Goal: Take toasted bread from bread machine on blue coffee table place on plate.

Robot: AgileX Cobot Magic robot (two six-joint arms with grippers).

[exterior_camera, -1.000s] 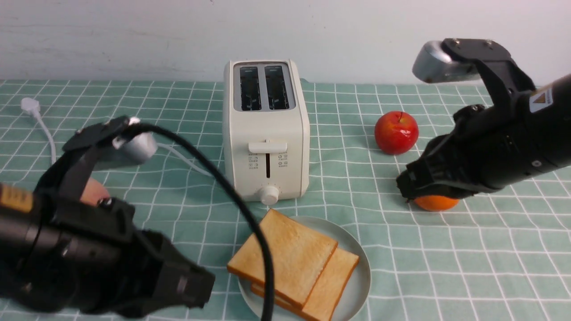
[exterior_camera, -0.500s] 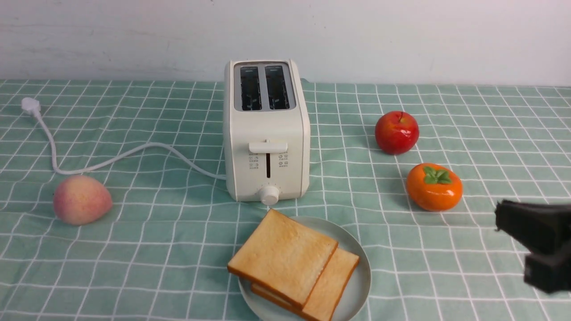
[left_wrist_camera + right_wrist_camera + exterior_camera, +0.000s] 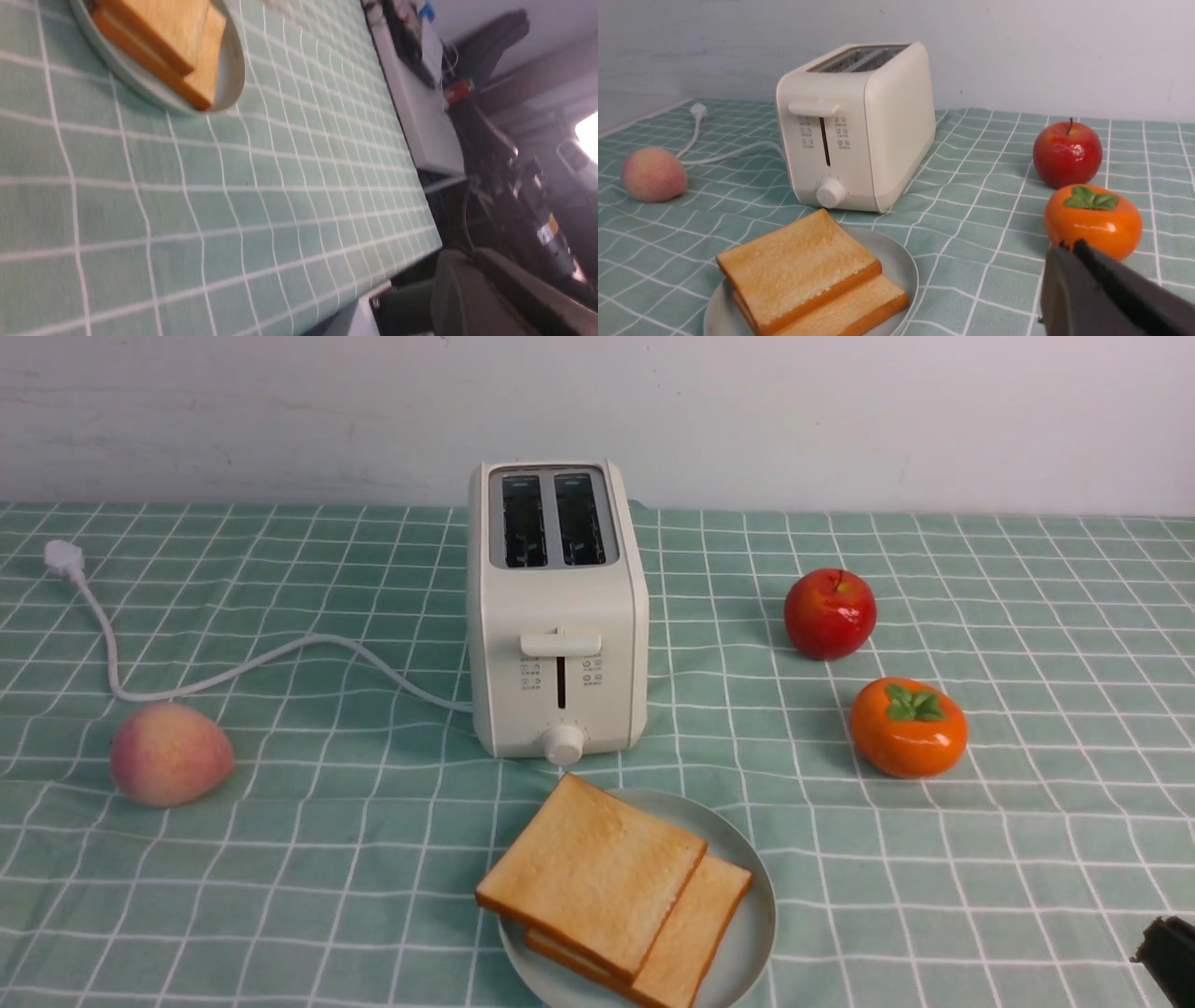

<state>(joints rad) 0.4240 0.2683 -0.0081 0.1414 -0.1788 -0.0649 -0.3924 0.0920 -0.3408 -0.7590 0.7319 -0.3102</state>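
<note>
Two slices of toasted bread [image 3: 593, 873] lie stacked and offset on the plate [image 3: 754, 933], just in front of the bread machine [image 3: 557, 616], whose two slots are empty. All of it stands on the blue coffee table [image 3: 280, 859]. The right wrist view shows the toasted bread [image 3: 798, 261], the plate [image 3: 899, 263] and the bread machine [image 3: 859, 126]. My right gripper [image 3: 1071, 243] is shut and empty, well above the table, in front of the orange fruit and to its right; only its black tip [image 3: 1167, 947] shows in the front view. My left gripper [image 3: 460, 254] is shut, blurred, past the table's edge, far from the plate [image 3: 231, 79].
A red apple [image 3: 830, 613] and an orange persimmon [image 3: 908, 728] sit right of the bread machine. A peach [image 3: 171, 753] lies at the left, near the white power cord [image 3: 233, 667] and its plug. A wall stands behind the table.
Both arms have pulled back out of the front view, but for the right gripper's tip. The left one left first; the right one sank to the lower right corner, uncovering the persimmon. The toasted bread has not moved.
</note>
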